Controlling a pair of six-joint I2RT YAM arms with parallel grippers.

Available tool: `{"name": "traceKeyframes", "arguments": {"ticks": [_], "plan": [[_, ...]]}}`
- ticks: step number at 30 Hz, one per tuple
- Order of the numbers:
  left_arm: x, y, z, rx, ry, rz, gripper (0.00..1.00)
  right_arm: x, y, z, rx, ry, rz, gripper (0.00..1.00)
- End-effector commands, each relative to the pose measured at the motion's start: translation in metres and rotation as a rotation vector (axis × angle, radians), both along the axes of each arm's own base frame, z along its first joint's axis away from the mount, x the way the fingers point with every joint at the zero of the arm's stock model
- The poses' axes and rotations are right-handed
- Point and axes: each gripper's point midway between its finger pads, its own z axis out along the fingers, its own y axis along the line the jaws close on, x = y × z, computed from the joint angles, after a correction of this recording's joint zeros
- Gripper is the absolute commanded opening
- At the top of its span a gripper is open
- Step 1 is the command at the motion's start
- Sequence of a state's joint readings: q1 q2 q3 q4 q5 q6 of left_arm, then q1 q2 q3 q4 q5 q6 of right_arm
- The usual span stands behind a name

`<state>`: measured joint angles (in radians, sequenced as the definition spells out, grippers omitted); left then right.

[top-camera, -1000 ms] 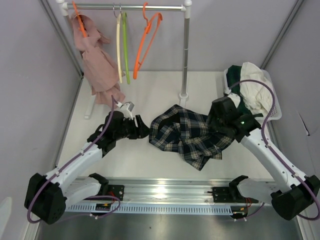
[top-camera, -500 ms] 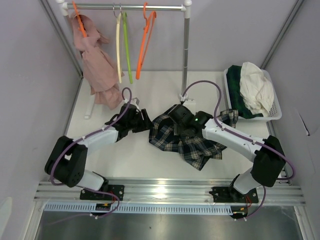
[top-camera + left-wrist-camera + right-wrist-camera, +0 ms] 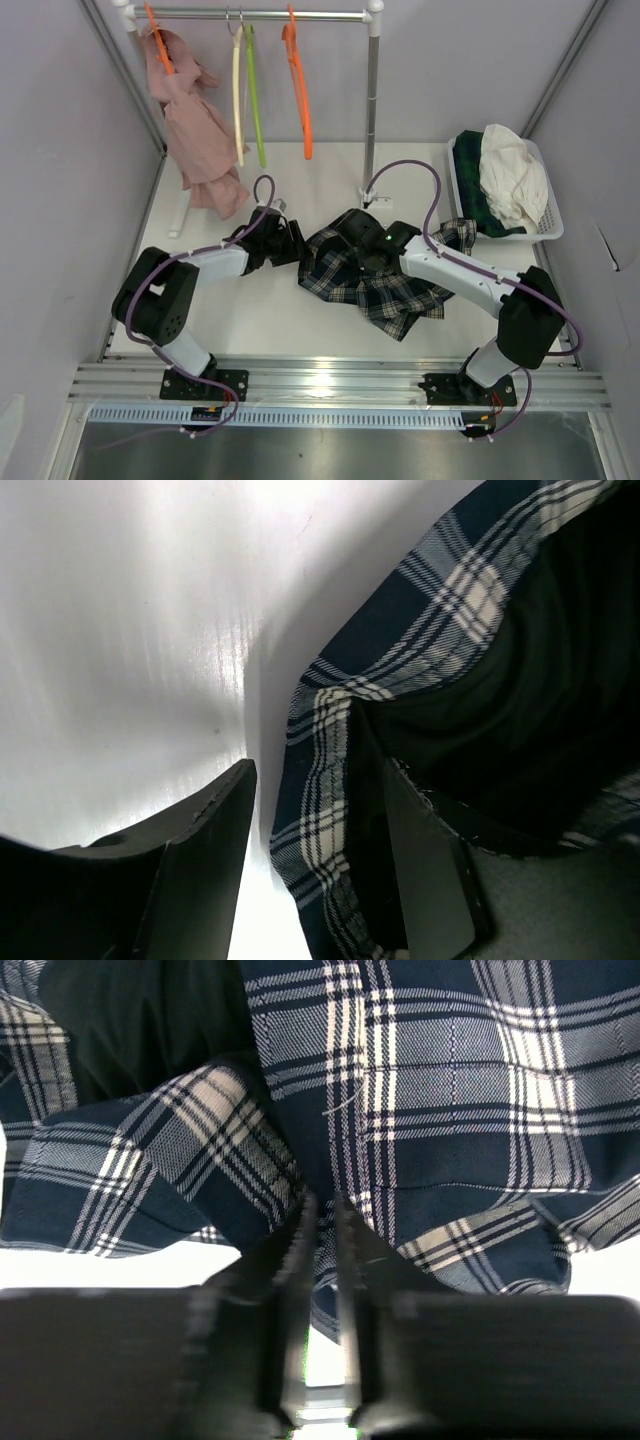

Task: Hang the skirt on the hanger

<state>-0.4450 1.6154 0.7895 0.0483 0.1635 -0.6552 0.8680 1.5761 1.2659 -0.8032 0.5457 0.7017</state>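
Note:
The navy plaid skirt lies crumpled on the white table, mid-view. My left gripper is at its left edge; in the left wrist view the gripper is open, and the skirt's hem sits loosely between the two fingers. My right gripper rests on top of the skirt's middle; in the right wrist view it is shut, pinching a fold of the plaid cloth. Empty orange, cream and green hangers hang on the rail.
A pink garment hangs at the rail's left end. The rack's upright post stands just behind the skirt. A white basket holding green and white clothes sits at the back right. Grey walls close in both sides.
My right gripper has closed on the skirt's cloth after reaching its middle. The orange hanger has swung back to hang straight. The left gripper has edged onto the skirt's hem.

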Motion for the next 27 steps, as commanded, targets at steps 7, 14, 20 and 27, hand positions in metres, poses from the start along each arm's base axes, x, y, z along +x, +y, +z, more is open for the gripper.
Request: {"name": "traceKeyframes", "arguments": {"ticks": [7,14,20,27], "plan": [[0.005,-0.017,0.004,-0.025,-0.024,-0.032,0.59,-0.005,-0.038,0.028,0.014,-0.062,-0.065,0.0],[-0.003,-0.026,0.009,-0.034,-0.028,-0.064,0.5,-0.019,-0.059,0.044,0.028,-0.083,-0.08,0.0],[-0.004,-0.027,0.017,-0.04,-0.039,-0.068,0.33,-0.05,-0.058,0.032,0.06,-0.042,-0.061,0.0],[-0.009,-0.023,0.041,-0.028,-0.062,-0.084,0.53,-0.094,-0.035,0.012,0.133,0.018,-0.006,0.0]]}}
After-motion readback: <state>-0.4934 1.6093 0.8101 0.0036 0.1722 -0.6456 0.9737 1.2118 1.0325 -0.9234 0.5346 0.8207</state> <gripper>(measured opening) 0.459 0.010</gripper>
